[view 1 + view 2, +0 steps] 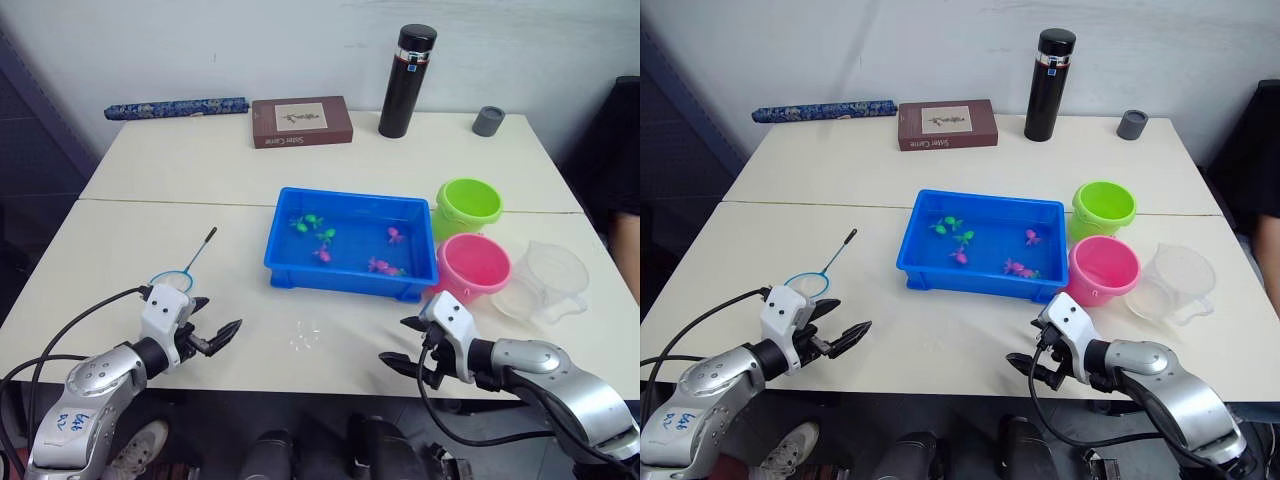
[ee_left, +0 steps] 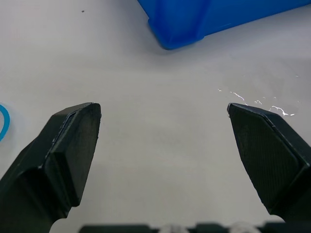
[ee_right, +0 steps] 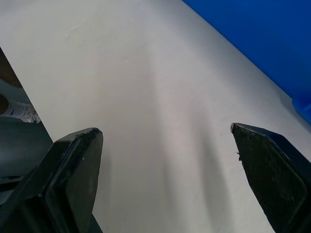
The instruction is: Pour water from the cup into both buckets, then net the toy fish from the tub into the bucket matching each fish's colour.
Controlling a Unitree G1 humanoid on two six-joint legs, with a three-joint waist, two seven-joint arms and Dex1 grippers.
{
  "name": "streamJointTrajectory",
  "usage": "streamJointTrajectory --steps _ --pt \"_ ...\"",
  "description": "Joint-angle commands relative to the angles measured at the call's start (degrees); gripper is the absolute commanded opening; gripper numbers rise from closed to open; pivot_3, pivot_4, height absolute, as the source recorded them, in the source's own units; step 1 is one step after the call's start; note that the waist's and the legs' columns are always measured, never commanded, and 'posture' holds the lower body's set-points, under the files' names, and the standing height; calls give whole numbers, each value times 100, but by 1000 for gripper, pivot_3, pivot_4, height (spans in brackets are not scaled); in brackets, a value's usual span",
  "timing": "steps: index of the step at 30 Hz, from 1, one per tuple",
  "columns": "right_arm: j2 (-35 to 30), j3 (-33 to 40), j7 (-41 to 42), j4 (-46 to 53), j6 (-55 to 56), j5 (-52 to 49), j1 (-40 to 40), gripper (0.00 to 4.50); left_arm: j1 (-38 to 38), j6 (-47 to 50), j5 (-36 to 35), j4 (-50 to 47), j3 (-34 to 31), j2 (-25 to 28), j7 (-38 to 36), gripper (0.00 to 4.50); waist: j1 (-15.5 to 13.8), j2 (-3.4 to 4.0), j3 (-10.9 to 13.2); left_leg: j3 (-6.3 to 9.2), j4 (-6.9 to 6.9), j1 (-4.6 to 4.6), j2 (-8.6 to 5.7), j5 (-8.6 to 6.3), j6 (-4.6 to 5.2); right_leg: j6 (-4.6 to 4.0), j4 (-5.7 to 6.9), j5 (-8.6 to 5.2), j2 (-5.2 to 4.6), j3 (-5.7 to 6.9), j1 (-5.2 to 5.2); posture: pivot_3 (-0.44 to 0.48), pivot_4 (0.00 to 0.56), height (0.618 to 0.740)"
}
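Note:
The blue tub [image 1: 352, 281] sits mid-table with several green and pink toy fish [image 1: 325, 235] in it. Right of it stand the lime green bucket [image 1: 467, 204] and the pink bucket [image 1: 472, 267]. Further right, by the table's edge, is the clear cup [image 1: 545, 282]. The net [image 1: 186, 266] lies left of the tub, its blue hoop just beyond my left gripper [image 1: 217, 321], which is open and empty near the front edge. My right gripper [image 1: 403, 343] is open and empty too, in front of the tub's right corner. In the left wrist view the tub's corner [image 2: 184, 29] lies beyond the open fingers.
A tall black flask [image 1: 407, 81], a small grey cup [image 1: 489, 121], a brown book [image 1: 301, 121] and a patterned blue roll [image 1: 176, 107] line the table's far side. A seam [image 1: 180, 203] crosses the tabletop behind the tub.

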State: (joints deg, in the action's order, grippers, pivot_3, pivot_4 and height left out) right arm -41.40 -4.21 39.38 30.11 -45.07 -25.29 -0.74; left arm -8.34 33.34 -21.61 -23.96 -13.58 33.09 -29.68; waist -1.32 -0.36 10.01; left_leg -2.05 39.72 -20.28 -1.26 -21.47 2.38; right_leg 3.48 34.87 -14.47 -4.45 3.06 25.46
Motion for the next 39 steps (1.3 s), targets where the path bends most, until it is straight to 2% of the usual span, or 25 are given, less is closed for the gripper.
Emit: streamJointTrajectory --steps 1,12,15,19,22,25,30,33,36,38,39 --pt "10 -8 57 65 21 -32 -29 4469 17 -65 -32 -101 -129 25 -6 4500 0 0 0 0 0 0 0 0 0 0 0 0 0 0 0 0 150 740" --pt "8 21 58 52 34 -36 -30 4469 62 -11 -115 -60 -203 20 0 4500 0 0 0 0 0 0 0 0 0 0 0 0 0 0 0 0 150 740" --pt "39 129 28 87 -14 -118 -39 4469 226 323 -355 98 -288 271 -281 4500 -2 0 0 0 0 0 0 0 0 0 0 0 0 0 0 0 150 740" --pt "-76 650 -19 250 -319 -407 21 4469 1084 598 -689 728 -532 872 -777 4500 -25 0 4 3 0 0 0 1 -1 -1 4 0 0 3 0 0 150 740" --pt "-326 1095 -19 359 -657 -542 252 4469 1861 454 -658 1147 -247 1266 -1288 4500 -39 0 4 4 2 -3 -2 2 0 -1 3 0 -1 7 0 0 150 740" --pt "-506 1606 -68 513 -994 -697 584 4469 2708 424 -680 1462 185 1383 -1784 4500 -22 1 3 2 2 -5 -4 0 2 1 -10 0 -2 7 -2 0 150 740" --pt "-405 3023 -292 1084 -1710 -973 1693 4469 4069 50 -506 1914 1293 1027 -2746 4500 -23 2 3 0 2 -15 -6 0 3 10 0 6 1 8 -2 0 150 740" --pt "111 3665 -756 1361 -1991 -991 2170 4469 4560 -300 -397 2296 1757 628 -3163 4500 -6 1 3 -1 4 -17 -5 1 1 16 -3 9 8 9 -3 0 150 740" --pt "639 3946 -1331 1549 -2007 -720 2469 4469 4893 -664 -271 2717 2031 245 -3417 4500 2 1 3 -7 8 -12 -4 8 -6 19 0 11 14 4 -3 0 150 740" --pt "1107 4101 -1860 1706 -2040 -553 2500 4469 5100 -903 -182 3029 2165 10 -3571 4500 -6 1 3 -10 7 -7 -4 11 -12 19 -1 10 16 -1 -3 0 150 740" --pt "1559 4170 -2359 1807 -2026 -391 2368 4469 5250 -1095 -105 3312 2253 -164 -3670 4500 -11 1 3 -10 7 -5 -3 14 -17 19 -2 10 18 -2 -3 0 150 740"
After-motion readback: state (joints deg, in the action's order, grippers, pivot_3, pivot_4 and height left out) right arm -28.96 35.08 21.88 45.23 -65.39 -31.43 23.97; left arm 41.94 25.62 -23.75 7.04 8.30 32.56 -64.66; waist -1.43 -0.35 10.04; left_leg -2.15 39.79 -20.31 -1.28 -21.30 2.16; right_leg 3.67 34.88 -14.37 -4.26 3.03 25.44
